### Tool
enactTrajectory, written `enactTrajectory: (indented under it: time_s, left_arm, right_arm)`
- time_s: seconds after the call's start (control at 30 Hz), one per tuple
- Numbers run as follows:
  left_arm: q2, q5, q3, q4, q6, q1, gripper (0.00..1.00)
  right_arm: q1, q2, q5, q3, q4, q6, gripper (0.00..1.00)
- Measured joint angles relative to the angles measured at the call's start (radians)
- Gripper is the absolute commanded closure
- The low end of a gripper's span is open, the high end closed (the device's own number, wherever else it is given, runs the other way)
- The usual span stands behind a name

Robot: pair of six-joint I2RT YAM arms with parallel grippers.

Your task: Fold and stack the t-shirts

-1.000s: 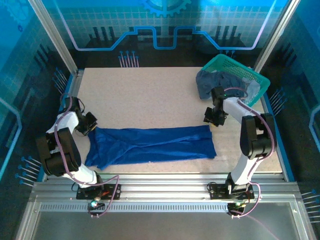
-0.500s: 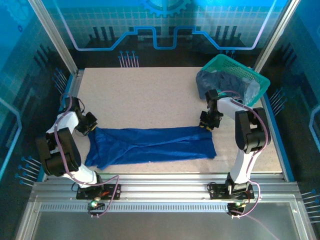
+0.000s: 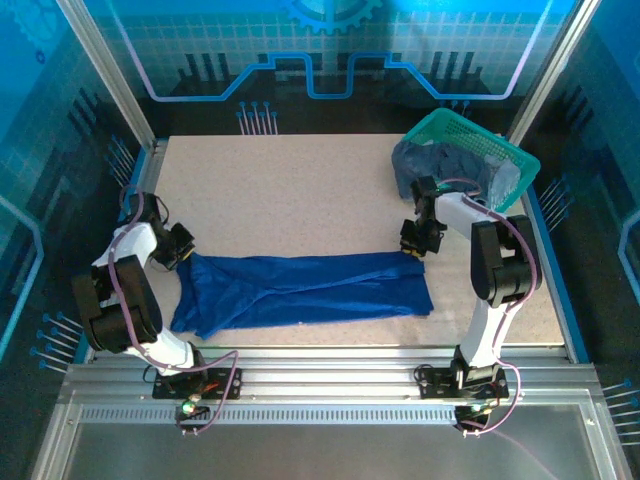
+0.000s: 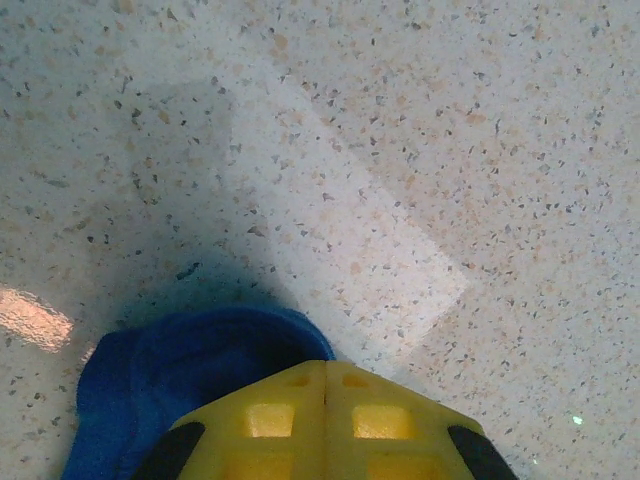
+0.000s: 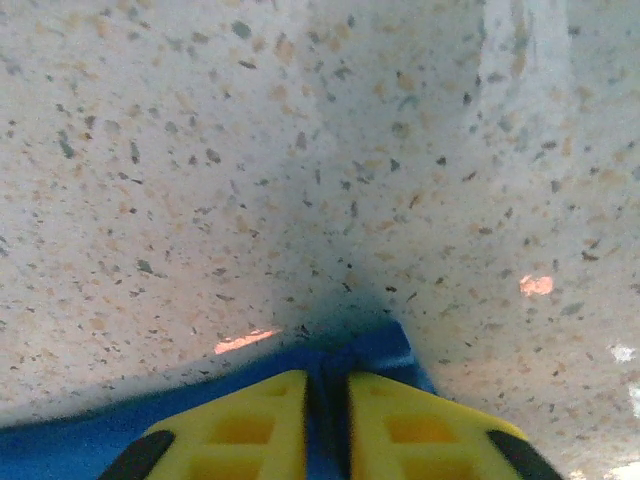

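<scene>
Top view: your right gripper [image 3: 413, 246] has slid left since a second ago, onto the far right corner of the blue t-shirt [image 3: 300, 290]. The shirt's long axis runs left-right between the arms.
Left wrist: left gripper [image 4: 322, 366] clenched on the shirt's left corner.
Right wrist: jaws still part open at the blue cloth.

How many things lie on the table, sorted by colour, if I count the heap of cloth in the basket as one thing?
Royal blue t-shirt: 1
Grey-blue heap of cloth: 1 (the number of shirts in it cannot be told)
Teal basket: 1
Total: 3
</scene>
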Motion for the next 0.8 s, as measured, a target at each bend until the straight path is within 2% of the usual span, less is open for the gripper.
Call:
enactTrajectory:
  time_s: [0.57,0.8]
  left_arm:
    - [0.000,0.008,0.003,0.000,-0.002,0.000,1.00]
    - [0.000,0.016,0.002,0.000,-0.002,0.000,1.00]
  right_arm:
    - [-0.002,0.000,-0.035,0.013,0.000,0.008,0.77]
    - [-0.002,0.000,-0.050,0.013,0.000,0.014,0.91]
